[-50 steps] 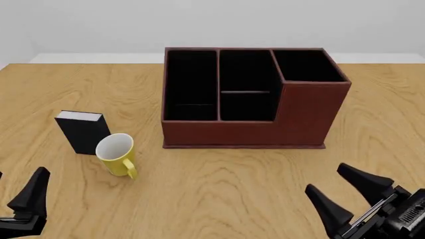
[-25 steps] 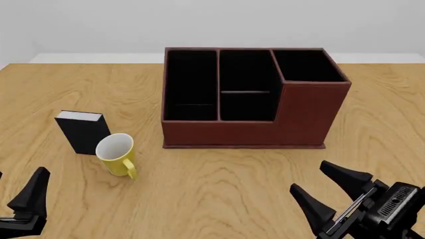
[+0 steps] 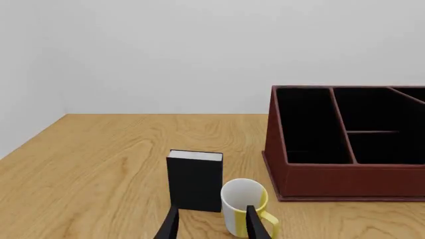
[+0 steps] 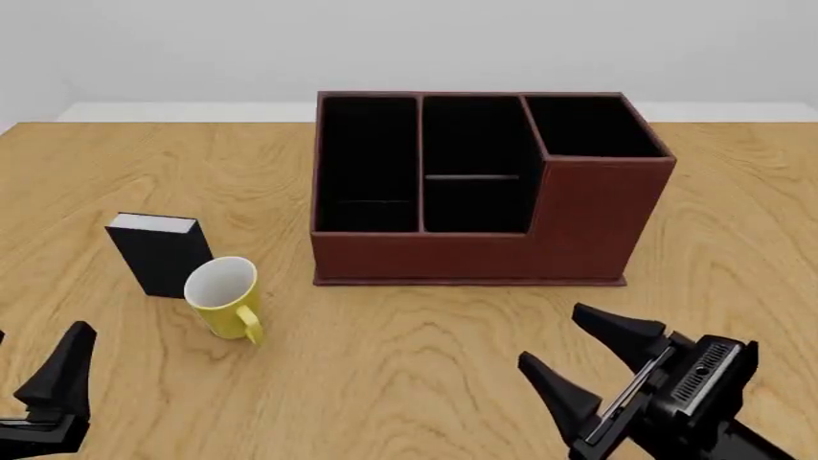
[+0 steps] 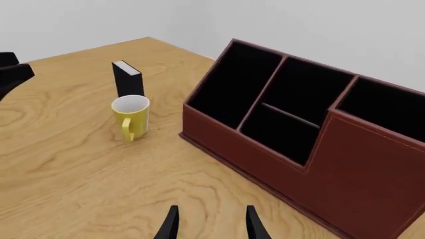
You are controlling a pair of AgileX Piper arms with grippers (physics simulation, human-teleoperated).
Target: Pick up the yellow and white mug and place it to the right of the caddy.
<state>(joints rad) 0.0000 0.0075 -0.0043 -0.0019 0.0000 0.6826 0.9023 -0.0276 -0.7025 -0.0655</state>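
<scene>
Mug (image 4: 225,296) upright, front-left of caddy (image 4: 486,192); nearer left tool (image 4: 57,383), unclear if spread; right tool (image 4: 591,356) spread, empty.

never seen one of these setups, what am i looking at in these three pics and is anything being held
These are simulator renders of two robot arms at a wooden table, each ending in a two-fingered claw. One picture comes from a fixed camera above and behind the arms: the left claw shows at the near left edge, the right claw at the near right. The other two pictures come from small cameras mounted just behind each claw, looking along its black fingers.

On the table stand a large reddish-brown caddy with black compartments, a small black upright box, and a yellow and white mug just in front of and right of that box, handle towards the arms.

Nothing is held. The right claw is open over bare wood. The left claw's fingers are spread in its own view, so it looks open too.
</scene>
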